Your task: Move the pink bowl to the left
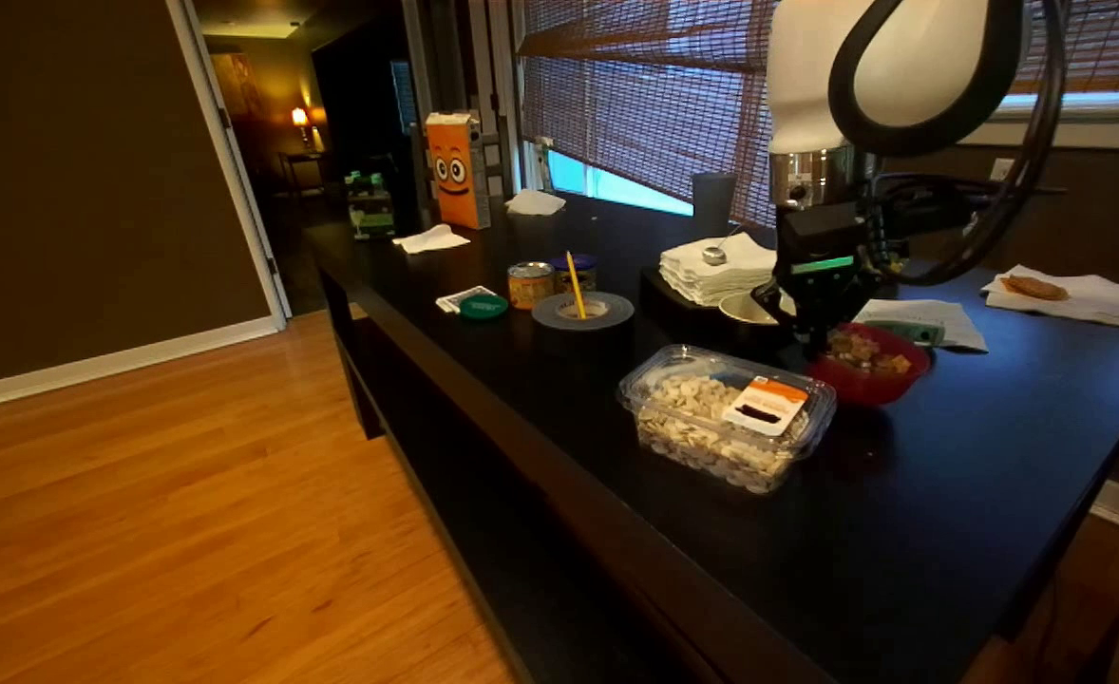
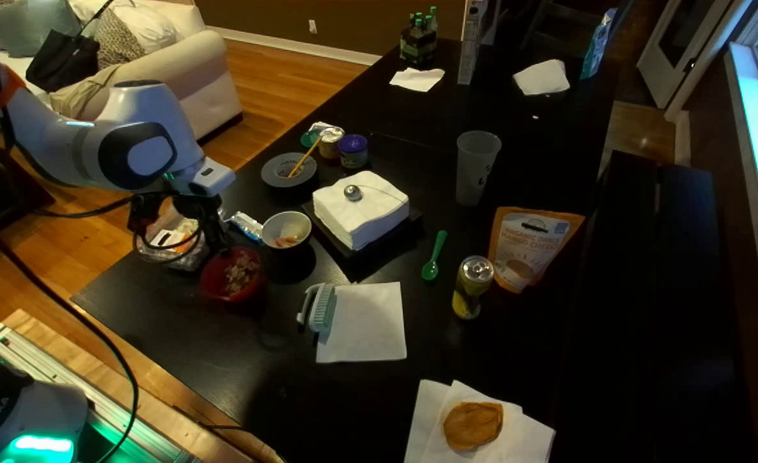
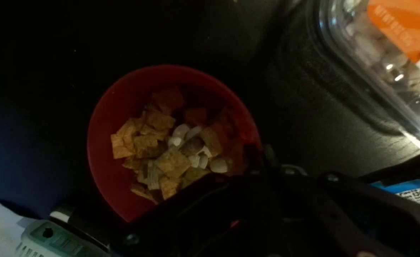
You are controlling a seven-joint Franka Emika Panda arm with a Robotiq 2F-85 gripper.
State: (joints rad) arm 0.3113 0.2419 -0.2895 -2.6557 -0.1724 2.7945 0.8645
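We'd guess the round red-pink bowl (image 1: 871,388), likely plastic, is light and stiff but slick — grab the rim, which our black jointed claw (image 3: 261,153) is pinching.

A home; a sofa (image 2: 202,74) with cushions (image 2: 118,42); wood flooring (image 1: 189,503); a lit lamp (image 1: 300,117); woven blinds (image 1: 607,104)
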